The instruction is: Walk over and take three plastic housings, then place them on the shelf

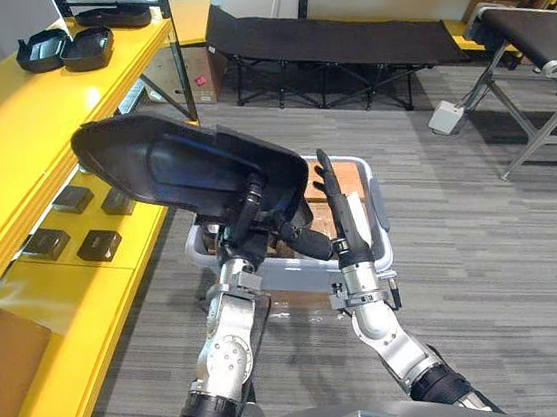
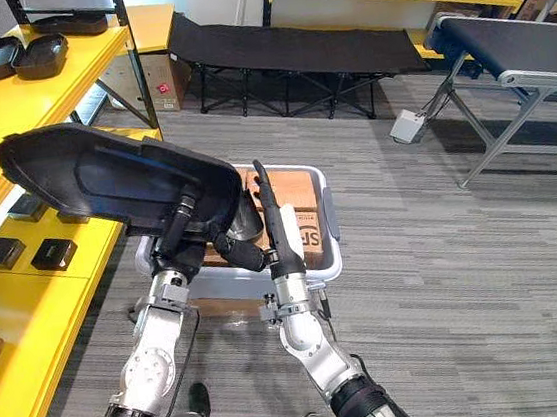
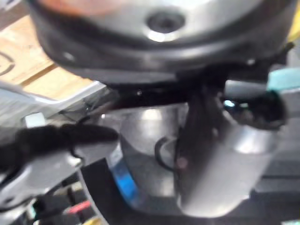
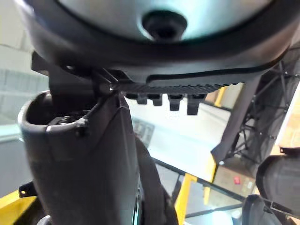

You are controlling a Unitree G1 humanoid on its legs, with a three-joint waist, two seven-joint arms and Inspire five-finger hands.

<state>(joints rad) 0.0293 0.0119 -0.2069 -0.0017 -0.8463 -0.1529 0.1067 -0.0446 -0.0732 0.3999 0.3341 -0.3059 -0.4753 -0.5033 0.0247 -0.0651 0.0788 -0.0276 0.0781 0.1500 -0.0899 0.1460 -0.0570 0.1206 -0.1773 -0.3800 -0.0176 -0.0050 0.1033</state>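
Gripping the near edge of a large black plastic housing (image 1: 168, 166), the left hand (image 1: 243, 228) holds it raised over a grey bin (image 1: 388, 248) beside the yellow shelf (image 1: 8, 129), while the right hand (image 1: 345, 226) stands just beside it, straight-fingered and empty.

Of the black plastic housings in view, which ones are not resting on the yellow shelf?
The large housing gripped by the left hand above the grey bin, and another in the bin; the other housings lie on the yellow shelf.
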